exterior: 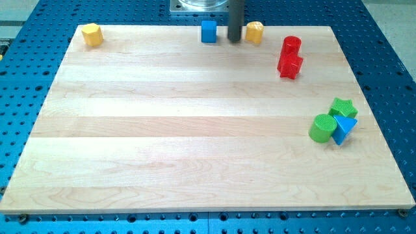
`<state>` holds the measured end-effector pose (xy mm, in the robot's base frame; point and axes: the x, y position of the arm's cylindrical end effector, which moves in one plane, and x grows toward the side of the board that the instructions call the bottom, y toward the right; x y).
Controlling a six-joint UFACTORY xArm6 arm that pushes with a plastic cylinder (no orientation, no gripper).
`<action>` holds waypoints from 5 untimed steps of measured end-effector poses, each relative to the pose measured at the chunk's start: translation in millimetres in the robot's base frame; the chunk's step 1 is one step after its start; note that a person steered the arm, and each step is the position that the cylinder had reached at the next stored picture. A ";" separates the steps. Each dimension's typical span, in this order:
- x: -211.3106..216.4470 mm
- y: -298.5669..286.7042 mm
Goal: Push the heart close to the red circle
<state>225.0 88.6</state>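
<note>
The yellow heart lies near the board's top edge, right of the middle. The red circle lies to its right and slightly lower, a short gap away. My tip rests on the board just left of the heart, between it and a blue cube. The tip does not touch the heart.
A red star sits just below the red circle, touching it. A yellow hexagon is at the top left corner. A green star, a green circle and a blue triangle cluster at the right edge.
</note>
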 end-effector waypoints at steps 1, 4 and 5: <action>-1.7 52.0; -33.5 37.5; -32.4 43.0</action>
<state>192.6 131.7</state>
